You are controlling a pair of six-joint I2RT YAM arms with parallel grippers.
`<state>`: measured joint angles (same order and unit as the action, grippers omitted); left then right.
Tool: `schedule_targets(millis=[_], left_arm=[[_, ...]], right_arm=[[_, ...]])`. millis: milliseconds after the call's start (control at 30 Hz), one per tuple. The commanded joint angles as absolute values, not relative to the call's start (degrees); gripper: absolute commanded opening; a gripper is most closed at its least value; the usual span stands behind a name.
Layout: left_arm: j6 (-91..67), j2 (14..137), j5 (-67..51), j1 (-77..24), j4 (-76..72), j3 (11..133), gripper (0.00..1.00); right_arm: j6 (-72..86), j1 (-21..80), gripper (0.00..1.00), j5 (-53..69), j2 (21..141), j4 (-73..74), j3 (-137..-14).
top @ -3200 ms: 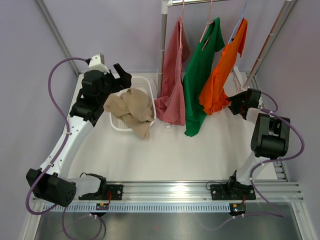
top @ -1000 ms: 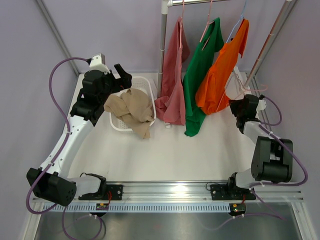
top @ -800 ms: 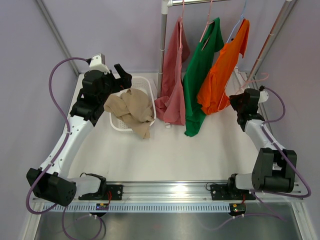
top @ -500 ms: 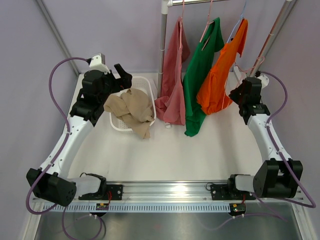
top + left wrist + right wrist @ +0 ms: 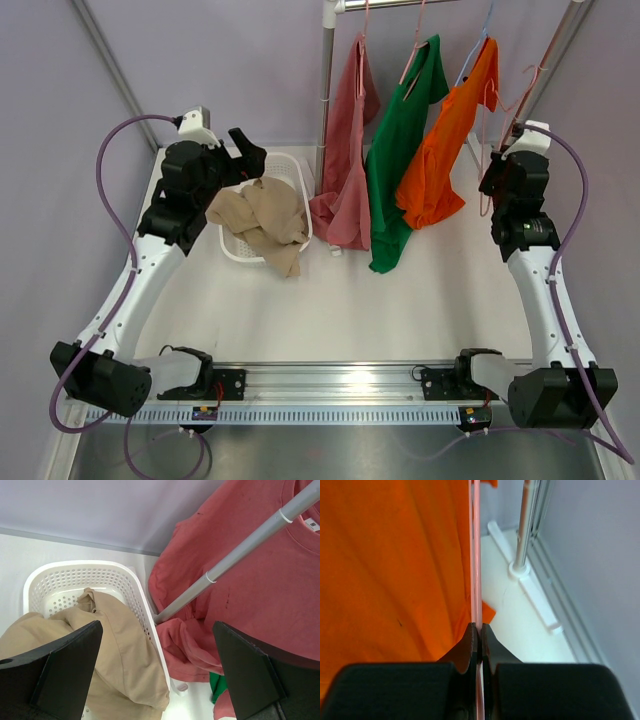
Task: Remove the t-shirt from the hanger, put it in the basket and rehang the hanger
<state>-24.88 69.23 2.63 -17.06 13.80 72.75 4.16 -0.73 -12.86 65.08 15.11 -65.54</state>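
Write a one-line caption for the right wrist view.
Right gripper shut on a thin pink hanger, orange t-shirt hanging to its left, rack pole at right.

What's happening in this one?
The right tool is shut on a thin pink hanger, held up beside the orange t-shirt, which hangs on the rail with a green t-shirt and a red t-shirt. The left tool is open above the white basket, where a beige garment lies draped over the rim.
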Motion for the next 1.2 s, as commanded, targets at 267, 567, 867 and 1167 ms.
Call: schedule_targets(millis=[267,567,867,1167], left_arm=[[-24.43,66.53,0.88,-17.4,11.34,73.21,0.99],[-23.82,63.55,1.14,-17.4,11.34,72.77,0.99],[-23.82,63.54,0.97,-17.49,11.34,72.86,0.99],[-24.08,63.9,0.62,-17.4,11.43,72.69,0.99]], right_arm=[[-8.0,-0.35,0.0,-13.17,67.41,13.44,-83.13],[-8.88,-0.35,0.0,-11.35,78.73,21.27,-101.59],[-9.84,-0.35,0.0,-11.25,90.79,27.43,-117.33],[-9.49,-0.61,0.0,-11.51,100.98,33.39,-129.54]])
